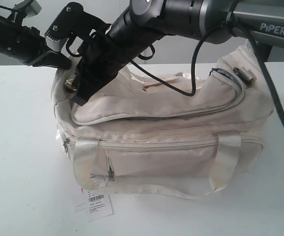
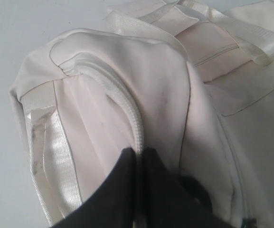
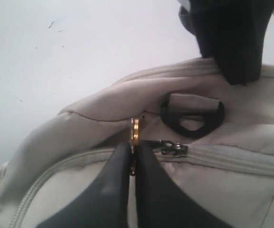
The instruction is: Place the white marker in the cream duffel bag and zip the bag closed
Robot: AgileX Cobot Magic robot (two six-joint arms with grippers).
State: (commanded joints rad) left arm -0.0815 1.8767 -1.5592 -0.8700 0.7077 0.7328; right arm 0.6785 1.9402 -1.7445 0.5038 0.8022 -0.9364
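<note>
Exterior view: the cream duffel bag [image 1: 181, 142] sits on the white counter [image 1: 23, 172], with its barcode tag [image 1: 98, 204] lying in front of it. The white marker shows in none of the three views, neither on the bare counter nor in either tool. I judge that it is already inside the bag, though the pictures cannot confirm this.

The curved top zipper [image 1: 181, 117] is still open along the front of the flap, with its slider at the bag's left end. Both arms meet at that left end.

In the right wrist view the right tool [image 3: 134, 148] has its fingers pressed together on a gold zipper pull [image 3: 135, 129]. A small dark slider [image 3: 172, 148] lies just beside it, and a black ring [image 3: 192, 116] is sewn on near them.

In the left wrist view the left tool [image 2: 139, 154] is pinched onto a raised ridge of bag fabric along the zipper tape, apparently bracing that end.

By my reading the marker step is done and the zipping is only at its start. The pull is at the bag's end, where the seam curves down. What seems left is to pull the zipper closed, let go with both tools and draw the arms away.
</note>
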